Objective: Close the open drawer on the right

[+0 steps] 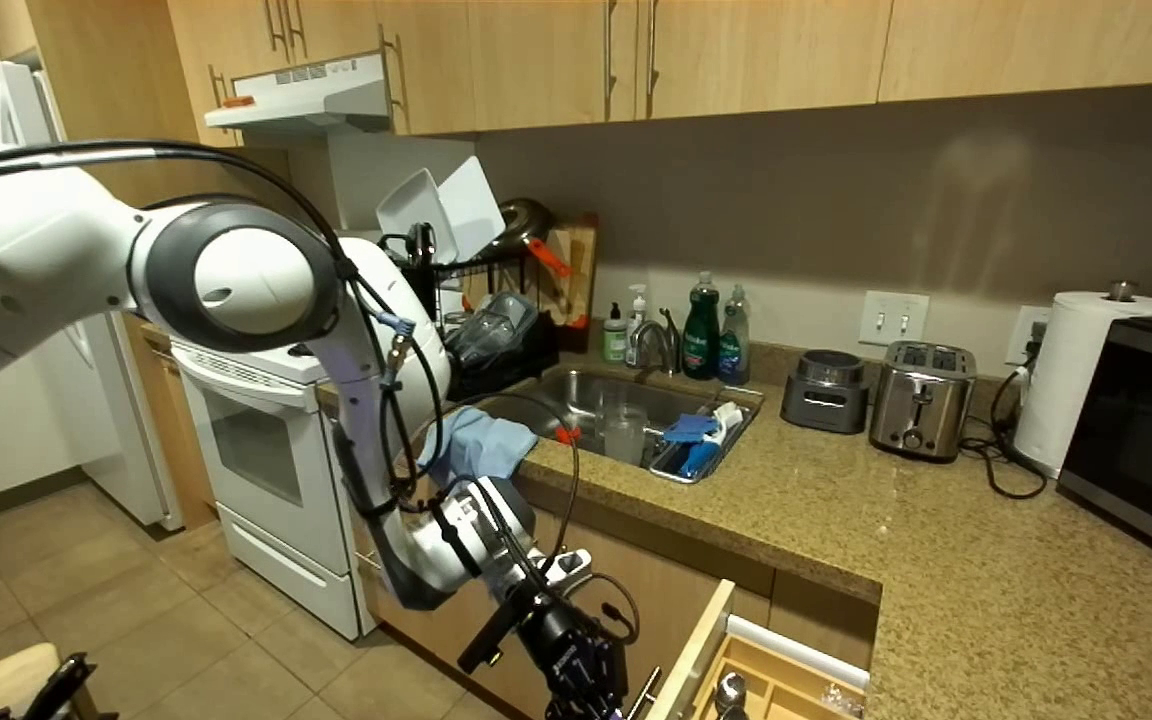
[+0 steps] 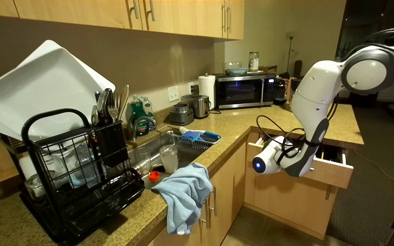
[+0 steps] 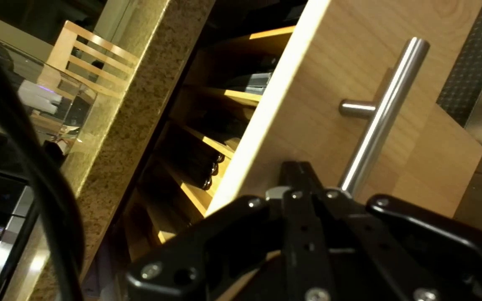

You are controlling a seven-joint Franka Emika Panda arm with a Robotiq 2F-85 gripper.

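Holds the gripper (image 3: 296, 168) pinched closed, with the drawer (image 3: 310, 121) ahead of it and the handle (image 3: 385, 113) beside, presumably to push rather than pull; hard to judge whether touching.

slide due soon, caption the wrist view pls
Robotiq gripper near the metal bar handle of an open wooden drawer with dividers.

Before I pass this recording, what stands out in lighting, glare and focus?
Wrist view: the black cable looks out of focus, the drawer shows an almost blown-out top edge and a heavily shadowed interior, and glare streaks its metal bar handle; both exterior views: a pale light patch shows on the wall.
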